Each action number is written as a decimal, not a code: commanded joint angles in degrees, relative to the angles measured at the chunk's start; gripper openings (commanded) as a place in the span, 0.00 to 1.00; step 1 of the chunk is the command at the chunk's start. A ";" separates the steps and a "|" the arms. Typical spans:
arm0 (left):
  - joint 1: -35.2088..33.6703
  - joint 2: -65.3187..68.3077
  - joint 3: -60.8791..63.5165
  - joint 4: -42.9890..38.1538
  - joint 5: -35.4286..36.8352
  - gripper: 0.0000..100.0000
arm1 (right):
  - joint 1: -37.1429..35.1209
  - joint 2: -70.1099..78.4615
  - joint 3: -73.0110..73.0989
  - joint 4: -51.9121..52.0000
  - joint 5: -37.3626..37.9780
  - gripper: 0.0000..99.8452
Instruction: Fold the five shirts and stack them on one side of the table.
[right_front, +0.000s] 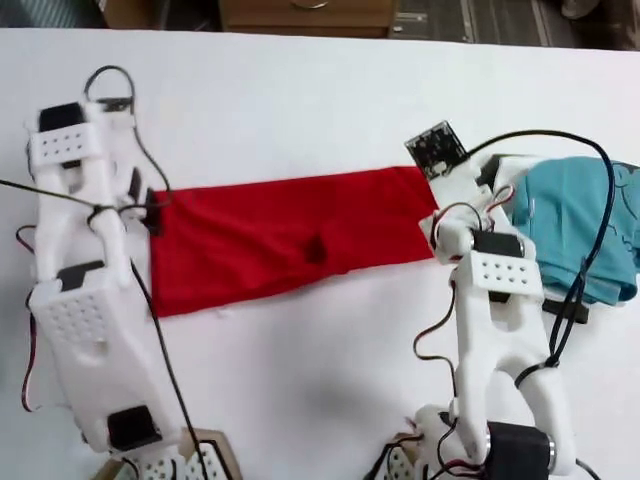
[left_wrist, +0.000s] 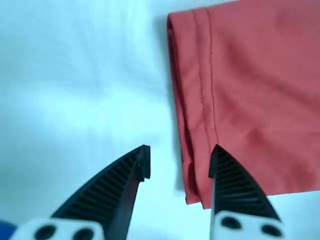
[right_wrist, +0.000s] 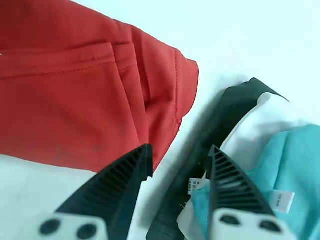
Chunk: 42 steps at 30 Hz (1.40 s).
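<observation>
Red shirt (right_front: 280, 240) lies folded in a long band across the middle of the desk (right_front: 300, 100); teal shirt (right_front: 580, 225) at right edge. Left tool (left_wrist: 180, 152) is open, empty, straddling the red hem; right tool (right_wrist: 177, 150) open, empty, between both shirts

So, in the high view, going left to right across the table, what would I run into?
left arm → red shirt → right arm → teal shirt
</observation>
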 joint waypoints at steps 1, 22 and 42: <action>0.62 1.32 -0.31 -0.70 0.09 0.22 | -0.22 -2.86 -0.26 -0.75 -0.53 0.18; 1.67 20.92 -11.47 1.14 -3.08 0.22 | -0.22 -2.86 0.00 -0.75 -0.53 0.18; -13.98 18.64 -13.32 1.49 -8.97 0.02 | -0.22 -2.86 0.00 -0.75 -0.53 0.18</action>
